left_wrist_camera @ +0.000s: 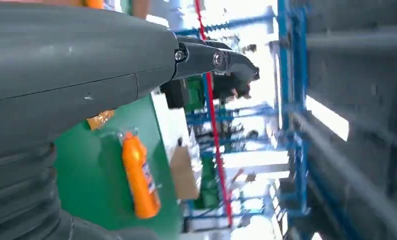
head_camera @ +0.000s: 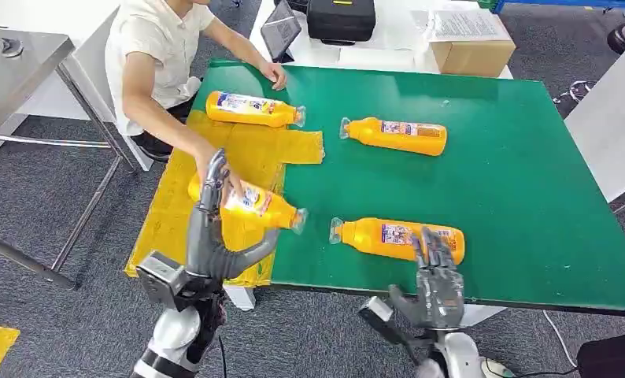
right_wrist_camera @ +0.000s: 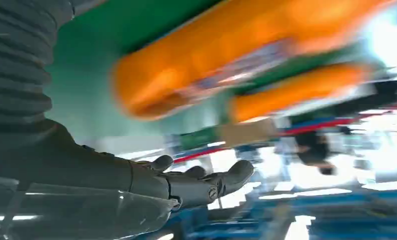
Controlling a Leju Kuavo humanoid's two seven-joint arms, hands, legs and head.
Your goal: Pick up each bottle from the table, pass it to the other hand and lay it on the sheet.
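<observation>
Four orange bottles lie on the green table. One bottle rests at the far end of the yellow sheet. A second bottle lies on the sheet's near part, its cap over the green; a person's hand touches its body. My left hand stands just in front of it, fingers straight up and thumb spread, holding nothing. A third bottle lies near the front edge; my right hand is right before it, fingers apart and empty. The fourth bottle lies mid-table.
A person sits at the table's far left corner, one arm reaching over the sheet. A cardboard box, a black case and a tablet stand beyond the far edge. A metal table is at the left.
</observation>
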